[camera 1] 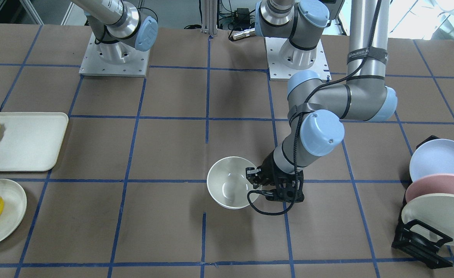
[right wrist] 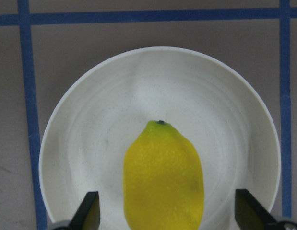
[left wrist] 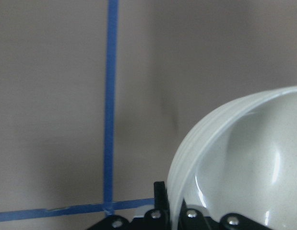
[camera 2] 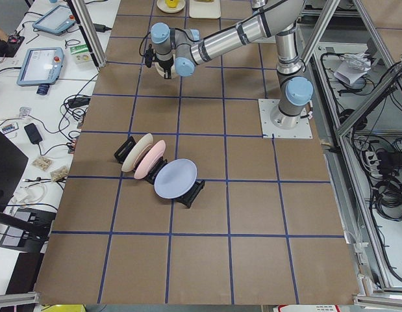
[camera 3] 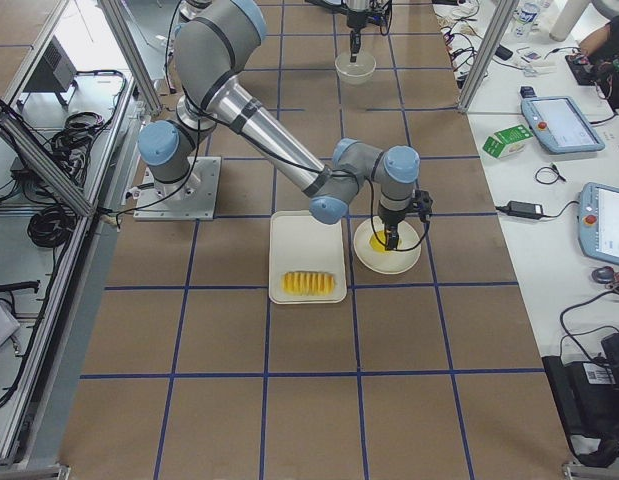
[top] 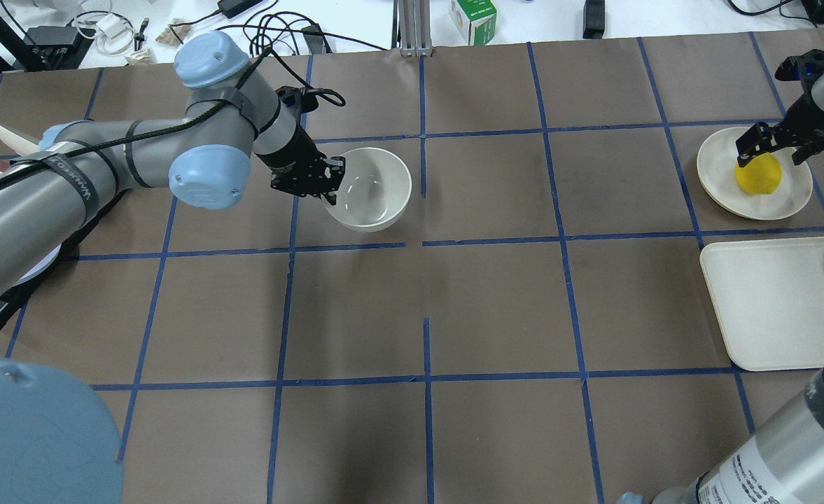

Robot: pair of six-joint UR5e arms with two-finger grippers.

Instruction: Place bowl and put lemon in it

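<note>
Front-facing view: the bowl is located near the centre of the table, with its rim clamped by the left claw. Release is not yet made.

Overhead view: the lemon is seen on a plate, well apart from the bowl.

Right wrist view: the right claw is spread astride the lemon. Grasp and transfer are judged outstanding.

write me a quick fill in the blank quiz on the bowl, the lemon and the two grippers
The left gripper grips the bowl by its ____.
The lemon lies on a round white plate, not yet in the ____.
The right gripper straddles the lemon with its jaws ____.
Nothing lies inside the bowl: it is ____.
Missing words: rim; bowl; open; empty
</note>
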